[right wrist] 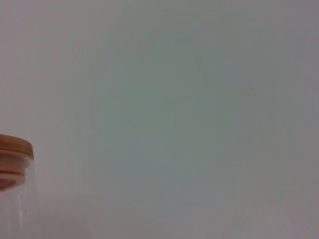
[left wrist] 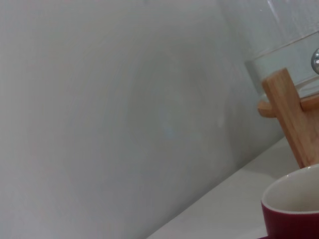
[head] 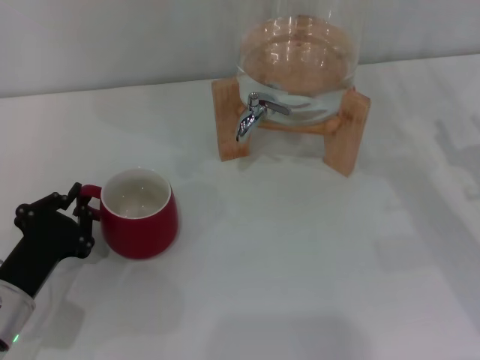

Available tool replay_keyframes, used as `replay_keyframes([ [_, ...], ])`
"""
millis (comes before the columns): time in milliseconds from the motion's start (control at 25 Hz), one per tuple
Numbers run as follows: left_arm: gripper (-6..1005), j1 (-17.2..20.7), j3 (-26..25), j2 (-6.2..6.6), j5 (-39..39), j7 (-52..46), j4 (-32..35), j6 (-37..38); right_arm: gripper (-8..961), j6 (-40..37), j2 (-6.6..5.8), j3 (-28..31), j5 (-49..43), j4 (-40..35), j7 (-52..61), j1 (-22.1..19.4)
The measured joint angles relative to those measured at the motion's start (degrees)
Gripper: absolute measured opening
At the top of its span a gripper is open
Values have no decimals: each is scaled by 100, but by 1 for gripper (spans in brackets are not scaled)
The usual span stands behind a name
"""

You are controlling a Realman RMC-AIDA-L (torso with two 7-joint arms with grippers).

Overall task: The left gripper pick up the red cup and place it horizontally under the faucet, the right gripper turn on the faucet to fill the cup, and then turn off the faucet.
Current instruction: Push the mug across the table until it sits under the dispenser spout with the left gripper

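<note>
Left gripper point(head: 81, 204) sits lowest in your head view, its black claw closed around the small loop handle of the red cup point(head: 139, 214); whether it already bears weight, you cannot tell. Cup stands upright on the white table point(head: 300, 270), just beyond the jaws on their right, cream inside showing, nothing in it that you can make out.

Faucet point(head: 253, 114) lies well apart from the jaws, up and to their right, spout curving down from the glass jar point(head: 300, 52) on its wooden stand point(head: 346, 131).

Right gripper: not visible to you anywhere.

Step in hand, by my reading: the pick-up. Your next move calls for a lift, then a carry to set the cup beneath the spout.
</note>
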Motion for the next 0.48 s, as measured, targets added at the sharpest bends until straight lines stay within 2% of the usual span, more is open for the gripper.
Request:
replay_keyframes([
  [480,101,-132,-46,0,-52,-99,37,-119,721,16,0,0,0,7,0,0],
])
